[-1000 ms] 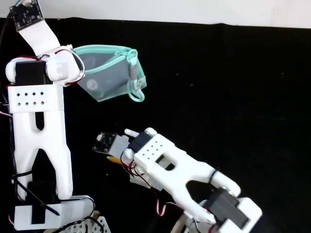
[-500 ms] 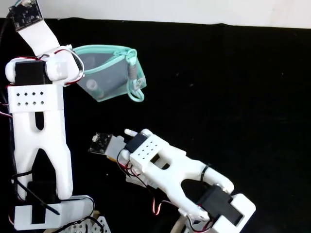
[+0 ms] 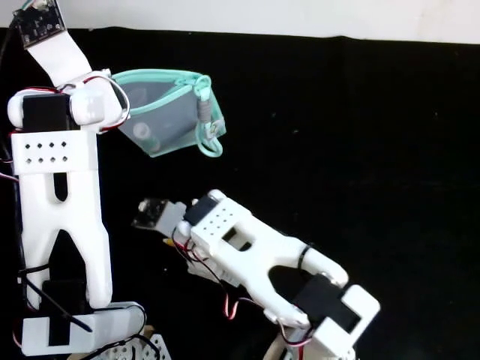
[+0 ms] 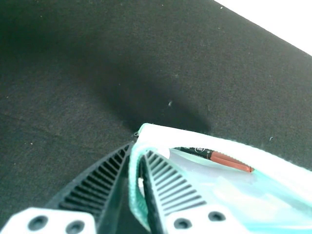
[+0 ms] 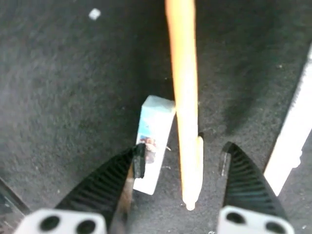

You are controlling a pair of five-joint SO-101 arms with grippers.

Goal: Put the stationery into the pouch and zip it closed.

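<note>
The job looks about a third done. One pen (image 4: 214,157) already lies inside the pouch (image 3: 169,112), while a pencil (image 5: 181,87) and an eraser (image 5: 152,141) lie side by side on the tabletop (image 3: 360,150). The zip is not yet closed, judging by the gaping rim in the left wrist view. The left pincer (image 4: 137,158) is pressed together on the pouch's rim and holds it near the tabletop's far edge. The right pincer (image 5: 183,151) is spread and low over the tabletop, one jaw at the eraser's side and the other just past the pencil, so the pencil's end sits between the jaws. Room is tight toward a white stick-like item, which seems to lie close by that jaw. The way from pincer to pouch runs over plain cloth, and there is broad room to the right for a swing.
</note>
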